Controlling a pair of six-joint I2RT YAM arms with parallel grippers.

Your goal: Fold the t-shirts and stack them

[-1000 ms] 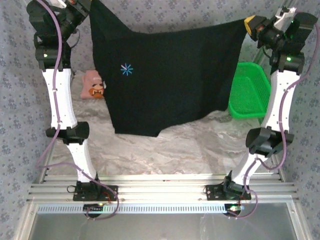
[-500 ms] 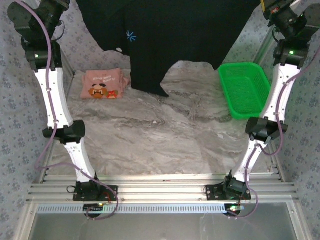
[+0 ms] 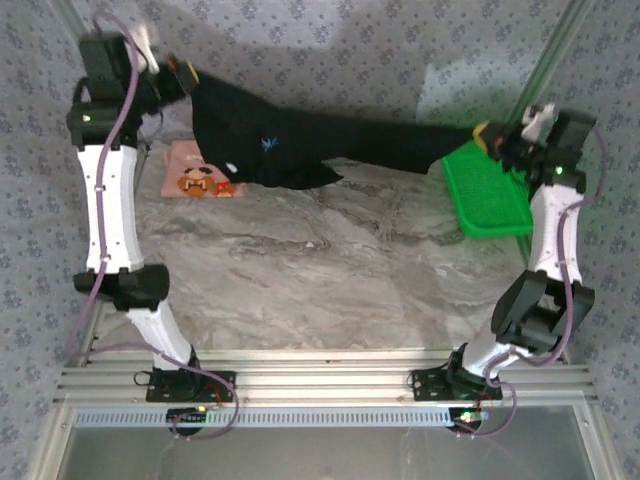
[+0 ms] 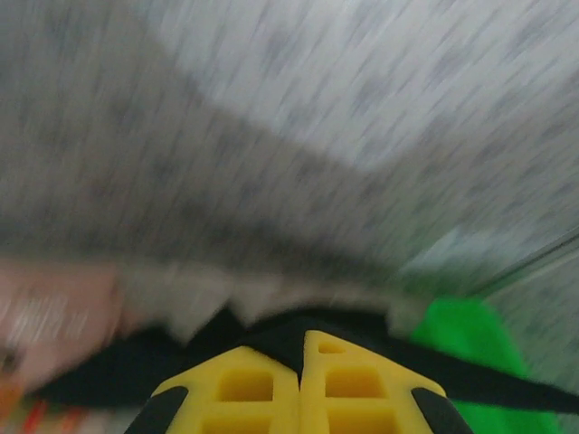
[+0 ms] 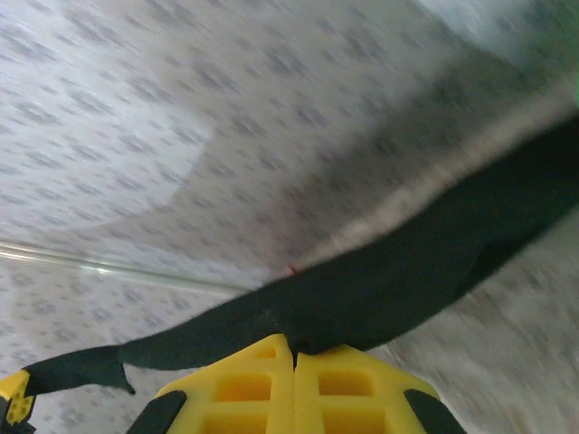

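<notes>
Where black t-shirt (image 3: 300, 155) stretches, marbled table (image 3: 330, 280) lies — patterned walls (image 3: 350, 40).

Grey marbled table (image 3: 330, 290): folded pink t-shirt (image 3: 197, 180) lies far L, green basket (image 3: 490, 195) far R, well apart.

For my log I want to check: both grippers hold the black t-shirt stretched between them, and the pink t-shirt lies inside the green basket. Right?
No: the top external view shows the pink t-shirt on the table beside the left arm, not in the green basket. The black t-shirt is held as said.
</notes>
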